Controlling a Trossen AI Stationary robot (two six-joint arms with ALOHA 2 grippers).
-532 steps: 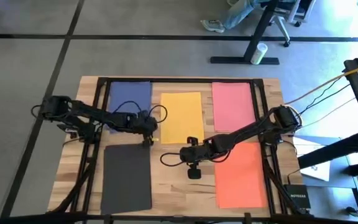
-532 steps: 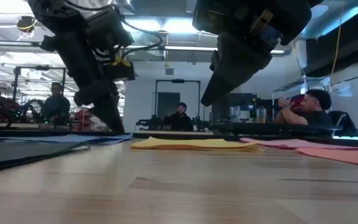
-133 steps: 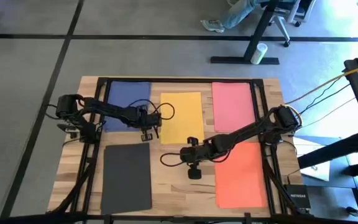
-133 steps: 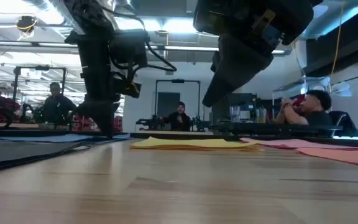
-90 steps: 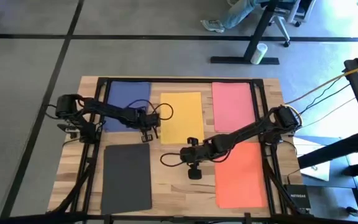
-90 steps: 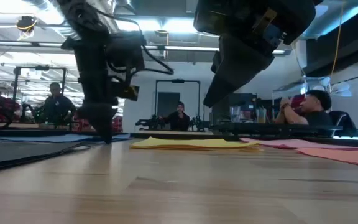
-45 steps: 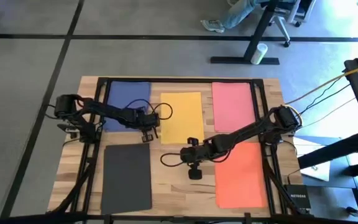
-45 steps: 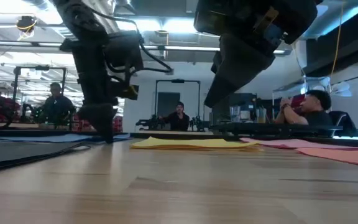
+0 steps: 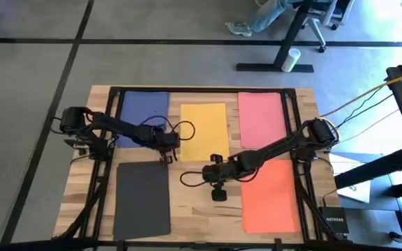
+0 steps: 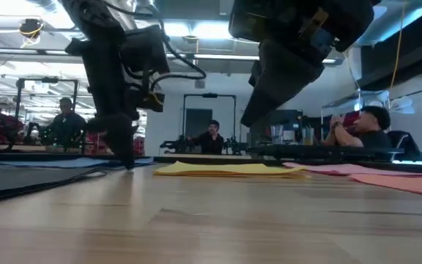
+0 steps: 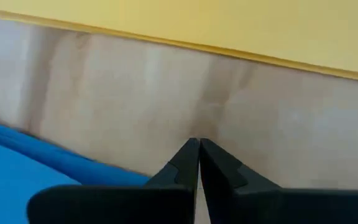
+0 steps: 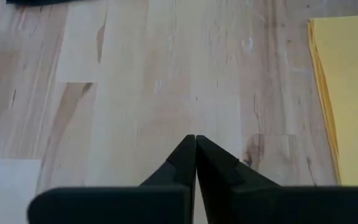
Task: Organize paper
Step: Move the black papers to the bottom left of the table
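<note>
High view showed my wooden table (image 9: 187, 181) in the middle of the frame with five sheets lying flat on it: the blue paper (image 9: 144, 106) at the upper left, the yellow paper (image 9: 203, 130) in the upper middle, the pink paper (image 9: 262, 118) at the upper right, the orange paper (image 9: 271, 195) at the lower right and the dark grey paper (image 9: 142, 199) at the lower left. None of the sheets touched another. My left claw (image 9: 165, 157) sat just left of centre, over the bare wood near the lower right corner of the blue sheet and just above the top edge of the dark grey one. Its own wrist camera showed the left claw (image 11: 197, 142) with both fingers pressed together and nothing between them, the tips over bare wood, with the blue sheet (image 11: 17, 180) at the lower left of that frame and the yellow sheet (image 11: 229, 25) across the top. My right claw (image 9: 217, 196) hung near the centre of the table, below the yellow sheet and left of the orange one. Its wrist camera showed the right claw (image 12: 195, 138) likewise closed on nothing, over bare wood, with the yellow sheet (image 12: 353, 93) along the right edge of the frame. From the low camera, people (image 10: 212, 138) sat in the room behind the table.
</note>
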